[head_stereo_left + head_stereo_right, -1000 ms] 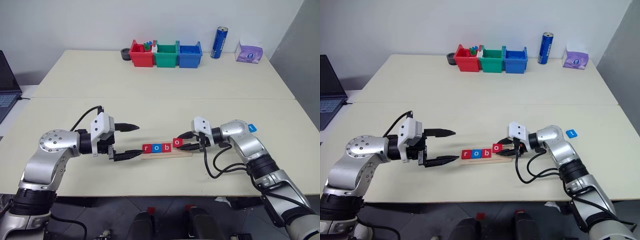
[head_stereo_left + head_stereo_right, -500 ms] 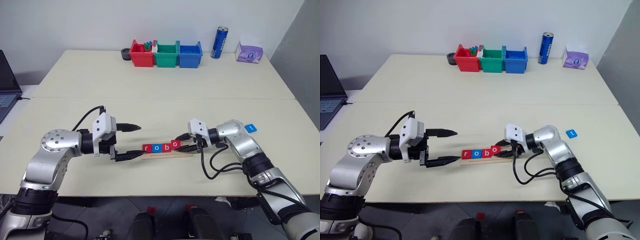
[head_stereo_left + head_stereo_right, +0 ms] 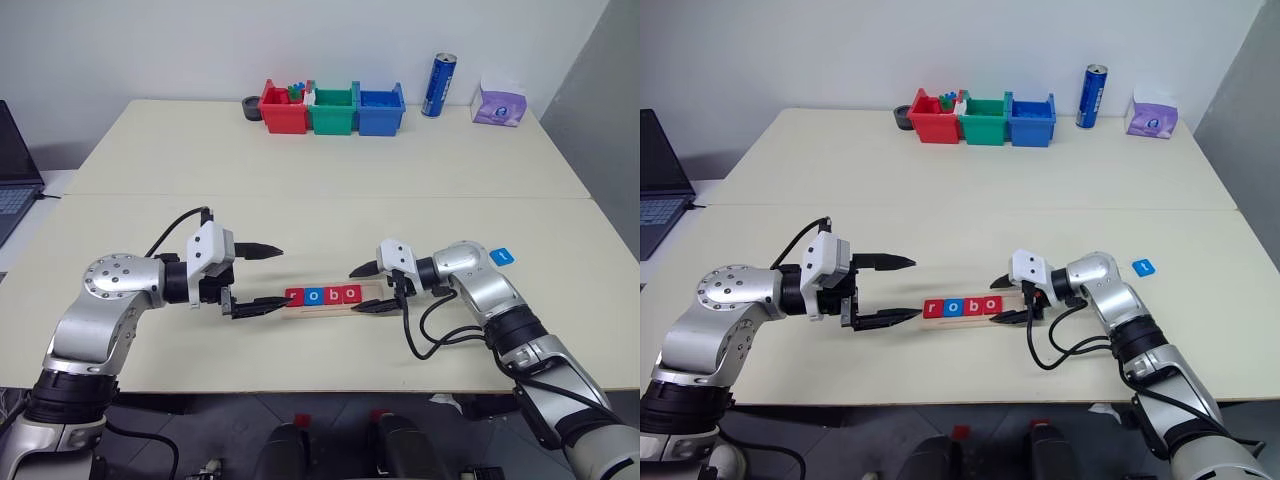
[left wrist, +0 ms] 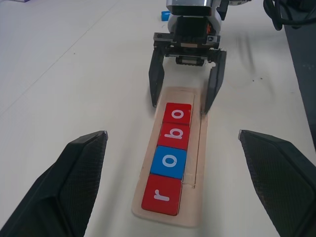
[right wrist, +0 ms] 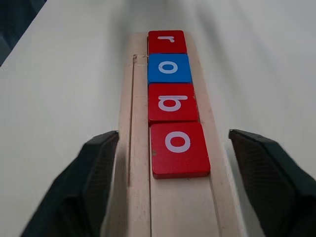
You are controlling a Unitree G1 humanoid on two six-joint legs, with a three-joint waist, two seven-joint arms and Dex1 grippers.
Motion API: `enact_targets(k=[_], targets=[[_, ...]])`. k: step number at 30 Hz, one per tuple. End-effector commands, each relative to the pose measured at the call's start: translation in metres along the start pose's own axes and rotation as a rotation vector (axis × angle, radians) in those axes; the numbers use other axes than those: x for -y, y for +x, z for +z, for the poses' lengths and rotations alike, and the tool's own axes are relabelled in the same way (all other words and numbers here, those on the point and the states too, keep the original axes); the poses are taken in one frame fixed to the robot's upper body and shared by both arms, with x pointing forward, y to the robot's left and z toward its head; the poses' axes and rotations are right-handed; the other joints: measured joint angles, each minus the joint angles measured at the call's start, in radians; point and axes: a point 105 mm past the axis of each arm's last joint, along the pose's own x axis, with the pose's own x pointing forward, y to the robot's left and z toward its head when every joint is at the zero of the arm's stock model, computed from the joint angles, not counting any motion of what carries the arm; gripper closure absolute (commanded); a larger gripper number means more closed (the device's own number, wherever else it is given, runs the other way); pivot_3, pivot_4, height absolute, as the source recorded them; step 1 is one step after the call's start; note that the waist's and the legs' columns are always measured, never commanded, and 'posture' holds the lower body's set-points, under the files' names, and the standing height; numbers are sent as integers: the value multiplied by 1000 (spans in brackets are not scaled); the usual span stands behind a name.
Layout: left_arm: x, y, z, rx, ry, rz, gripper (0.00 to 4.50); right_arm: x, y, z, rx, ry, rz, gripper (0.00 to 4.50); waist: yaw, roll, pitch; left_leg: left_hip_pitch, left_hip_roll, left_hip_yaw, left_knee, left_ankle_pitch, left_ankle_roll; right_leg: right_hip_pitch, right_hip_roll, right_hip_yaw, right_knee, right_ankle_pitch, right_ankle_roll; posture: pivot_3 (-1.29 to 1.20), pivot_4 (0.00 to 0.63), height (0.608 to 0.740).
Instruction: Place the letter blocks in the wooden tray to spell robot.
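Left wrist view: four letter blocks (image 4: 169, 164) in wooden tray (image 4: 196, 168).

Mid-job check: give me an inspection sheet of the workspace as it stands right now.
Surface: pale table, two tops butted together.
Job's things: wooden tray holds four letter blocks reading r, o, b, o; the slot nearest the right hand is bare. Blue block lies loose on the table beyond the right arm.
Clutter: red, green and blue bins, blue can, purple tissue pack, dark round item beside the red bin.
Hands: left hand open at the tray's r end; right hand open, straddling the tray's other end.
Cables: black cable looping at each wrist.
Surroundings: laptop at the robot's left.
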Motion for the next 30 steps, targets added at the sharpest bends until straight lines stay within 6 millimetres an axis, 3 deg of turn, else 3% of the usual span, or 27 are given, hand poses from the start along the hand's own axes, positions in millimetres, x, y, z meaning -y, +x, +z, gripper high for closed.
enact_targets(k=[1,5,12,16,20,24,30], targets=[[-1,1,7,11,46,-3,0,9,-9,16,48,-19,-21,11,0,0,0,0,0,0,0,0,0,0,0,0,0,0,0,0,150,740],[0,3,7,16,47,-5,0,18,-23,30,106,22,-77,11,0,0,0,0,0,0,0,0,0,0,0,0,0,0,0,0,150,740],[5,20,22,90,52,-10,0,39,-83,41,155,107,-414,11,5,0,0,-1,0,-1,0,0,0,0,-1,0,0,0,0,0,150,740],[13,46,39,169,49,-36,0,54,-139,1,51,153,-870,11,12,-1,0,-3,0,-1,1,0,0,0,-3,0,-1,0,0,0,150,740],[17,76,44,180,35,-24,0,47,-190,-48,-76,263,-1203,11,14,0,0,-3,-2,1,1,0,0,0,-3,2,-1,0,0,0,150,740],[25,95,44,181,38,-38,0,35,-207,-77,-119,379,-1353,11,-2,0,0,-2,-2,2,0,0,0,0,-2,3,0,0,0,0,150,740],[24,99,46,174,54,-55,0,26,-210,-97,-175,428,-1420,11,-12,0,-1,0,0,2,-1,0,0,0,2,5,1,0,0,0,150,740]])
